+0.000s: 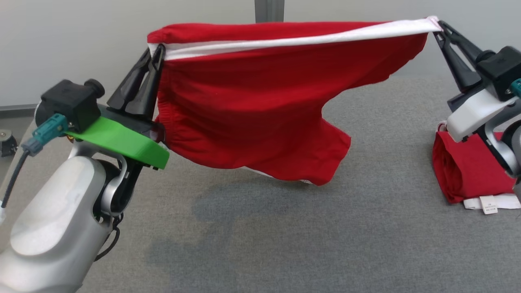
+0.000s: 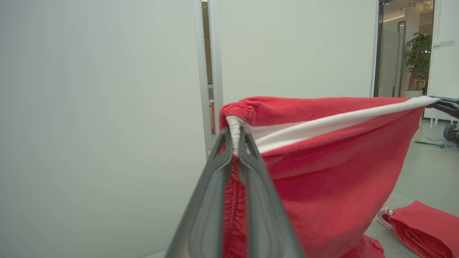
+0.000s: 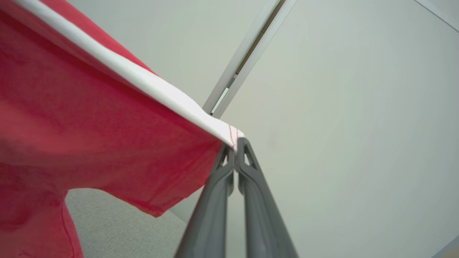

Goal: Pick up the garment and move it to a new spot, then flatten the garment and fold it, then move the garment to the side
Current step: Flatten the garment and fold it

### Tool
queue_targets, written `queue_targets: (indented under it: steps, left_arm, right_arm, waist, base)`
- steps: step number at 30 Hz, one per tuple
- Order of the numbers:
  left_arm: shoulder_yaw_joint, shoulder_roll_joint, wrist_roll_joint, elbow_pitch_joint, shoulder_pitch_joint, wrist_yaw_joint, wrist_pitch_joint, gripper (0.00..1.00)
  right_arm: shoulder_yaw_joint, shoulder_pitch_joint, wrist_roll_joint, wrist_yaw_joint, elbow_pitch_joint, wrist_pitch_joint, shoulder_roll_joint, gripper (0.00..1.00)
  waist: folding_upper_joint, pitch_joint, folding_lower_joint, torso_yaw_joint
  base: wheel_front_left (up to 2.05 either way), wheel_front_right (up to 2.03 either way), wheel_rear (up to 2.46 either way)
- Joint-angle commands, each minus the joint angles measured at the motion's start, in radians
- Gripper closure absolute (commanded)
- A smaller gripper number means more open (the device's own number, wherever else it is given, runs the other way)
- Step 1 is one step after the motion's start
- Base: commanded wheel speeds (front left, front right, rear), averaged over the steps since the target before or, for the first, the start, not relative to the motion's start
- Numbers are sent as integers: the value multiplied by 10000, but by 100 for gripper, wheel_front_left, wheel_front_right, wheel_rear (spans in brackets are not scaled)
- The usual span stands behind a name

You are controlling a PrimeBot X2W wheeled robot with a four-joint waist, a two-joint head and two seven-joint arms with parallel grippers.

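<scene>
The garment (image 1: 252,101) is red with a white band along its top edge, stretched in the air between my two grippers above the grey table. My left gripper (image 1: 156,51) is shut on its left end near the elastic waistband; the left wrist view shows cloth (image 2: 322,172) pinched between the fingers (image 2: 211,186), the gripper (image 2: 235,134) tight on the white band. My right gripper (image 1: 439,24) is shut on the white corner at the upper right, seen closely in the right wrist view (image 3: 235,141) with the garment (image 3: 89,136) hanging left. The lower hem hangs just above the table.
A second, folded red garment (image 1: 472,171) with a white label lies on the grey table (image 1: 285,236) at the right, beneath my right arm; it also shows at lower right in the left wrist view (image 2: 423,225). A pale wall stands behind.
</scene>
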Motion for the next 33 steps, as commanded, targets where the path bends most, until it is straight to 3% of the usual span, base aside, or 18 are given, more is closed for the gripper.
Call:
queue_targets:
  steps: [1, 9, 15, 18, 23, 27, 30, 33]
  left_arm:
    - [107, 122, -15, -217, -134, 175, 151, 100]
    - [504, 649, -599, -1720, 576, 760, 858, 100]
    - [434, 1159, -487, -2397, 319, 794, 1539, 100]
    - [380, 1098, -597, -2204, -276, 617, 1958, 100]
    - [317, 874, -529, -1045, -1825, 170, 2506, 100]
    - [313, 622, -334, 379, -3528, -268, 2793, 100]
    - [426, 337, -157, 1724, -5129, -574, 2807, 100]
    - [603, -27, 134, 3171, -6608, -614, 2369, 100]
  right_arm:
    - [-125, -87, 84, -20, -324, 273, -153, 100]
    - [-598, 809, 600, -20, -2065, 1657, -310, 100]
    - [-924, 920, 853, -19, -2763, 2265, -483, 100]
    - [-805, 322, 1042, -19, -2753, 2445, -598, 100]
    - [36, -1407, 1397, -17, -1918, 2509, -775, 100]
    - [1131, -3742, 1487, -19, -696, 2357, -691, 100]
    - [1843, -5751, 1600, -19, 638, 2046, -334, 100]
    - [2163, -7452, 1428, -20, 2207, 1450, 116, 100]
  waist:
    - [0, -191, 0, -105]
    - [0, -120, 0, -239]
    - [0, 759, 0, -237]
    - [0, 1496, 0, -246]
    - [0, 2944, 0, -394]
    - [0, 4249, 0, -639]
    - [0, 5145, 0, -794]
    - [0, 5657, 0, -904]
  base:
    - [0, 0, 0]
    - [0, 0, 0]
    - [0, 0, 0]
    - [0, 0, 0]
    - [0, 0, 0]
    - [0, 0, 0]
    - [0, 0, 0]
    - [0, 0, 0]
